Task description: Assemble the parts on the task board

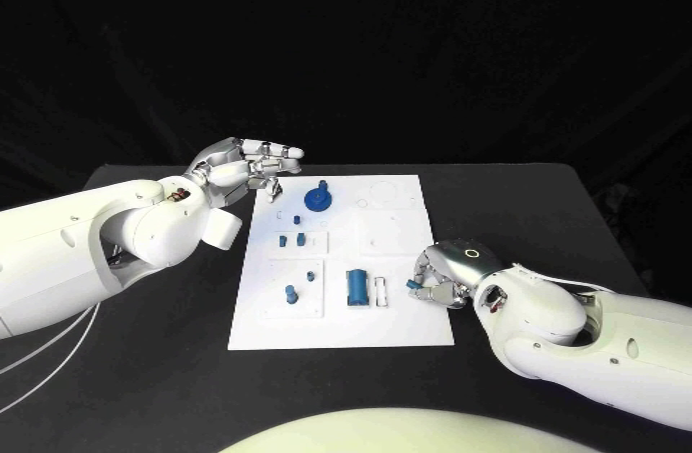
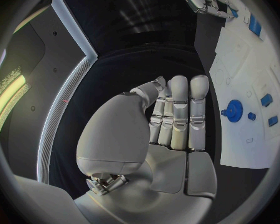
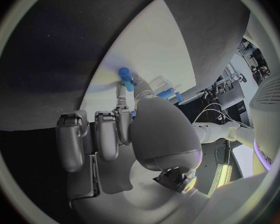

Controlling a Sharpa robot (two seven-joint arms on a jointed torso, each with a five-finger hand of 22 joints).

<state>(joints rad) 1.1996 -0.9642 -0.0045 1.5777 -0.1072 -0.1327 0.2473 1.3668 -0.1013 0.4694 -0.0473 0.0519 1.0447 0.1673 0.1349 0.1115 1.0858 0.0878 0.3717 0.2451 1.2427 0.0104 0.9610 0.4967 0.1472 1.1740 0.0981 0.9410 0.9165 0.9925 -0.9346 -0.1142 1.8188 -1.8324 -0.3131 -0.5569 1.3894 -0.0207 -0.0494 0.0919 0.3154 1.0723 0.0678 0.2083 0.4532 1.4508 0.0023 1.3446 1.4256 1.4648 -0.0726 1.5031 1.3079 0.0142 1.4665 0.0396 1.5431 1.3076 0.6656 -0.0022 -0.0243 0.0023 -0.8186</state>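
Note:
The white task board (image 1: 404, 318) lies in the middle of the table. On it sit a blue gear (image 1: 319, 199), a blue block (image 1: 356, 286) and several small blue parts (image 1: 290, 294). My left hand (image 1: 253, 168) hovers by the board's far left corner, fingers stretched out, holding nothing. In the left wrist view the left hand (image 2: 174, 117) is held flat beside the board (image 2: 242, 144) and the gear (image 2: 233, 108). My right hand (image 1: 440, 273) hovers at the board's right edge near the front. It pinches a small blue peg (image 3: 124, 74) between thumb and fingertip over the board (image 3: 152, 40).
Black table (image 1: 159, 373) surrounds the board, with free room to its left and at its front. The board's far right area (image 1: 387, 223) has pale outlined recesses without blue pieces. A thin white cable (image 1: 43, 358) hangs below my left arm.

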